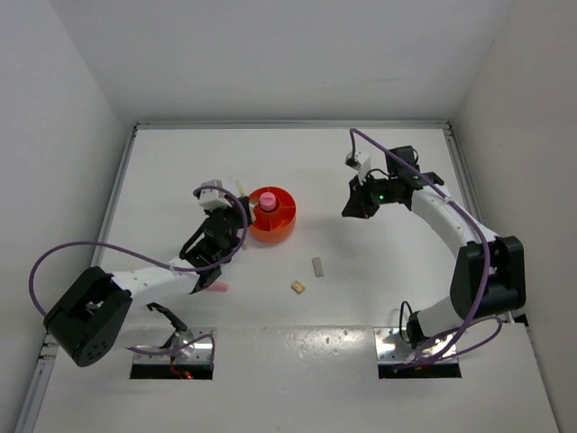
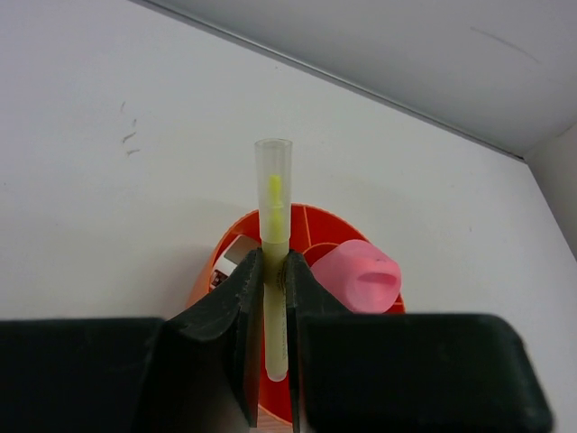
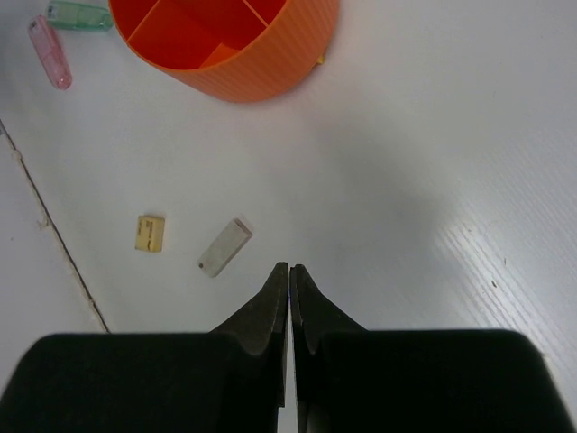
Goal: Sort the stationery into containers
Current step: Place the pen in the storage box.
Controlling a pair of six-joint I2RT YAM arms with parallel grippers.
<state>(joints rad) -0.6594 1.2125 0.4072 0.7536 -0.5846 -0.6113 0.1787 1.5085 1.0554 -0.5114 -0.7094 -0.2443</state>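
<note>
- The left end effector [image 2: 273, 263] is clamped narrowly on a pale yellow stick [image 2: 273, 203], gripped at about mid-length. The stick's clear end pokes out beyond the fingertips.
- That stick hangs at the left rim of the orange tub [image 2: 311, 227], which sits in the middle of the worktop [image 1: 379, 289]. I judge this to be the placing step for this piece: it is carried to the tub but not yet let go.
- The pink capsule [image 2: 361, 275] already sits in the tub's central cup, so that piece looks done.
- In the left wrist view a pale piece [image 2: 236, 257] shows in a compartment at the tub's left side; what it is cannot be told.
- The compartments that the right wrist view shows hold nothing.
- The right end effector [image 3: 289, 271] has its fingers pressed together and carries nothing. It hovers above bare worktop, well apart from the tub.
- Left to sort, all lying loose on the worktop:
  - a pink stick [image 3: 50, 50] and a mint stick [image 3: 79, 15], close together beside the tub;
  - a tan block [image 3: 150, 232] and a whitish block [image 3: 224, 246], near each other between the tub and the arm bases.
- By my reckoning the task is under halfway: one piece is surely in, one is in hand, and four are out.
</note>
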